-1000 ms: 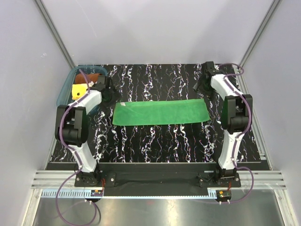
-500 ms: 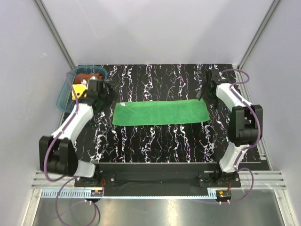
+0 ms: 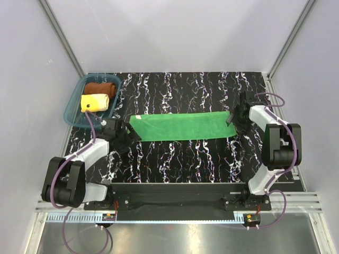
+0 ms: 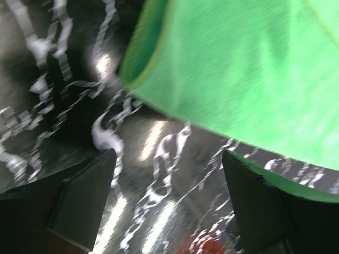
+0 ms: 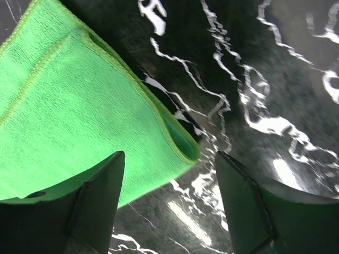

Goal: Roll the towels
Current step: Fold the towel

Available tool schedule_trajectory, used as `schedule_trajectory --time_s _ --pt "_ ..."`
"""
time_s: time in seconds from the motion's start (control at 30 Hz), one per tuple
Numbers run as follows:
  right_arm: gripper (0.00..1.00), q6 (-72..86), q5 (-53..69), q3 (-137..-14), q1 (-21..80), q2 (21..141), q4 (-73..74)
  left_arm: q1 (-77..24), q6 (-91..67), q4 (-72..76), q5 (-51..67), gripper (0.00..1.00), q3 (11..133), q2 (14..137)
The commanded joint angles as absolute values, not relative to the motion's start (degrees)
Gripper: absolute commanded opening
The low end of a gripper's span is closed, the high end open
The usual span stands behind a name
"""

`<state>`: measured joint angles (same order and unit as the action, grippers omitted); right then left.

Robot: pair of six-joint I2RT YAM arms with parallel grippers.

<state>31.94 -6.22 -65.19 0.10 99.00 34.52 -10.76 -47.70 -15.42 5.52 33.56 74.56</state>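
The green towel (image 3: 180,127) lies flat in the middle of the black marbled table (image 3: 175,159). It is folded into a long strip that runs from left to right, and it is not rolled. The other two towels are in the teal tray (image 3: 71,108) at the far left corner of the table. There the rust-brown towel (image 3: 100,86) lies as a roll at the back, and the pale yellow towel (image 3: 96,101) lies as a roll just in front of it, touching it. The left gripper (image 4: 168,159) is low at the left end of the green strip. Its fingers (image 4: 79,206) are spread wide and hold nothing; only bare table shows between them, and the near left corner of the towel is a little ahead of them. This wrist view is blurred, so I cannot tell if the fingertips touch the table. The right gripper (image 5: 169,159) is low at the right end of the strip. Its fingers (image 5: 100,196) are also spread apart. The near right corner of the towel, where the folded layers show at the edge, lies in the gap between them, but the fingers do not pinch it.
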Motion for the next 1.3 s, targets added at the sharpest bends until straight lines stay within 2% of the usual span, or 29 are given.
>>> schedule_trajectory --time_s 0.0,0.2,0.23,0.27,0.3,0.33,0.4,0.43,0.47,0.5,0.53,0.67,1.0,1.27 --pt "0.76 31.38 -3.08 -65.57 0.35 101.68 30.85 -10.81 -49.39 -8.44 8.44 0.87 33.13 77.86" --pt "0.66 31.55 -3.08 -64.34 0.35 104.32 29.27 -10.81 -48.78 -7.56 6.51 0.82 34.89 82.17" --pt "0.64 31.64 -3.25 -63.9 0.35 104.59 29.18 -10.64 -48.52 -7.21 6.5 0.77 35.41 82.96" --pt "0.61 31.55 -3.16 -63.81 0.35 104.85 29.09 -10.63 -48.25 -6.86 6.5 0.75 35.68 83.66" --pt "0.5 31.47 -3.16 -63.55 0.35 105.2 29.09 -10.55 -48.08 -6.42 6.42 0.74 36.03 85.15" --pt "0.44 31.46 -3.08 -62.94 0.35 105.21 29.0 -10.37 -47.64 -5.72 6.5 0.6 36.64 85.69" --pt "0.27 31.55 -2.47 -61.79 0.35 104.51 28.74 -9.85 -47.2 -4.93 6.15 0.41 37.96 87.53" --pt "0.22 31.73 -2.03 -60.39 0.35 104.07 28.39 -9.67 -46.68 -4.57 6.07 0.23 38.49 88.24" --pt "0.19 31.82 -1.41 -59.68 0.35 103.63 28.04 -9.49 -46.41 -4.31 5.89 0.12 39.11 89.11" --pt "0.17 31.99 -1.15 -58.89 0.35 102.49 27.95 -9.41 -46.15 -4.13 5.54 0.03 39.89 89.9" --pt "0.16 32.43 -0.97 -57.49 0.35 101.96 27.78 -9.06 -45.62 -4.3 5.02 0.0 41.9 91.74" --pt "0.14 33.4 3.24 -53.71 0.35 99.23 27.51 -8.53 -44.3 -5.01 5.18 0.0 49.38 97.72" --pt "0.05 38.31 16.16 -43.51 2.02 88.96 25.14 -8.79 -41.92 -14.75 6.41 0.0 81.78 117.57" --pt "0.05 47.28 16.17 -42.89 18.78 84.02 25.23 -10.28 -39.55 -21.26 15.98 0.0 107.46 134.98"
